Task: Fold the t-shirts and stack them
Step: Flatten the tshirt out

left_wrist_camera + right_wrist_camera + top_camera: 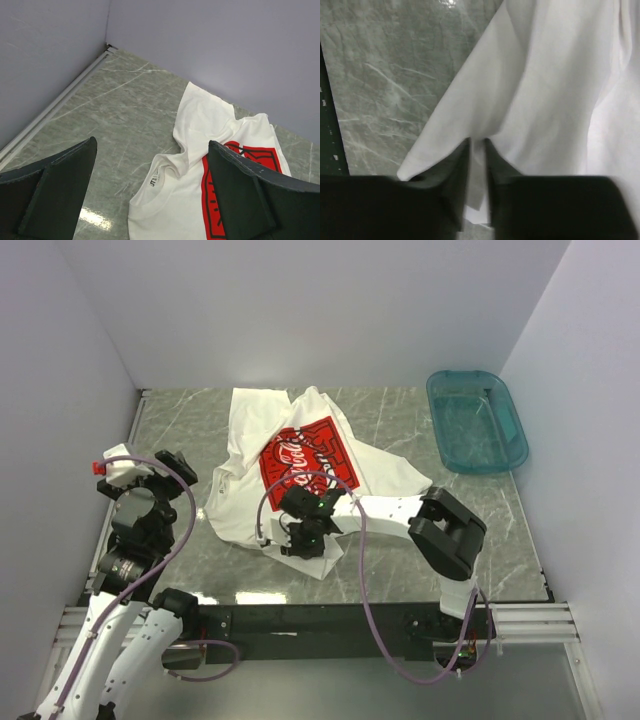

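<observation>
Evidently the right end effector (477,145) is pinching a thin fold at the edge of the white Coca-Cola t-shirt (250,440), its fingers (447,170) lying almost together with only cloth between them. The shirt is lying crumpled on the marble-patterned bench (180,420), spreading away from this end effector toward the far wall, with the red chest print (305,455) facing up just beyond it. The left end effector (152,145) is hanging with its fingers spread wide, gripping nothing and touching nothing, above bare bench. From its wrist view, the shirt is lying ahead and to its right, showing the collar and a neck label (154,177) that the overhead view is not resolving. Only the overhead view is showing the teal plastic basin (465,374), sitting well apart from both end effectors, far off to the right of the right one.
</observation>
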